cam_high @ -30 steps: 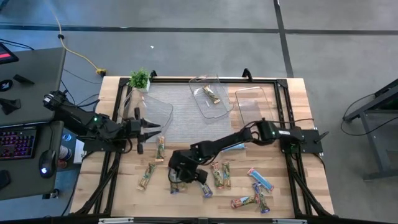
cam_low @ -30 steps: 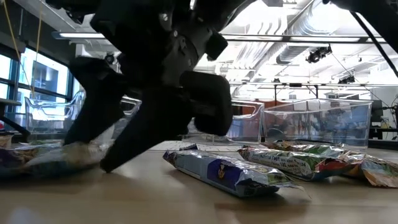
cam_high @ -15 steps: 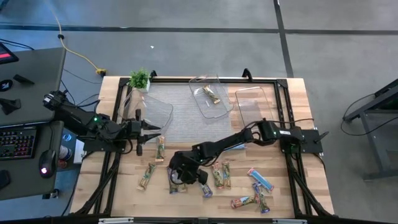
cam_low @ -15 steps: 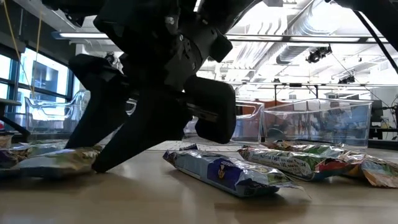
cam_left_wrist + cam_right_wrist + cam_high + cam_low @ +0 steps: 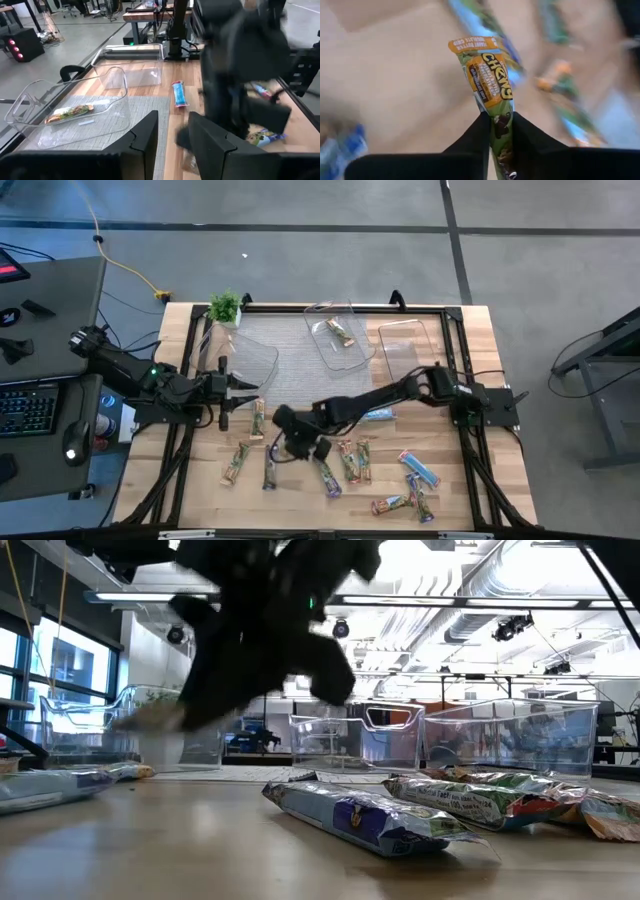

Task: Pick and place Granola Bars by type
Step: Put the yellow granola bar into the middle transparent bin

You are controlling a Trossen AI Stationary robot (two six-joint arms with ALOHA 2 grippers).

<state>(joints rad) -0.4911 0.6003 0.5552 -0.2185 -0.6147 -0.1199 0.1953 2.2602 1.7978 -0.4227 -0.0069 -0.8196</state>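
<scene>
My right gripper [image 5: 290,446] [image 5: 499,118] hangs above the table's near middle, shut on a green and tan granola bar [image 5: 487,75] marked Chewy. The low view shows gripper and bar [image 5: 150,718] blurred, well off the tabletop. More granola bars lie flat on the wood: one green [image 5: 258,418], one at the left [image 5: 236,462], one dark [image 5: 270,470], a cluster [image 5: 350,462], one light blue [image 5: 378,415]. My left gripper [image 5: 245,390] [image 5: 173,126] waits open at the table's left, nothing between its fingers. My right gripper pinches one end of the green and tan bar [image 5: 499,129] between its two fingers. The rest of the wrapper sticks out past the fingertips, along the fingers. The bar is lifted clear of the table.
Three clear tubs stand along the far side: left [image 5: 248,352], middle [image 5: 340,338] with one bar in it, right [image 5: 408,345]. A small potted plant [image 5: 225,307] sits at the far left corner. More bars [image 5: 405,502] lie near the front right.
My right gripper has shut on the green and tan bar that lay between its fingers on the table. It has then risen with the bar, lifting it clear of the wood, and shifted a little toward the far edge.
</scene>
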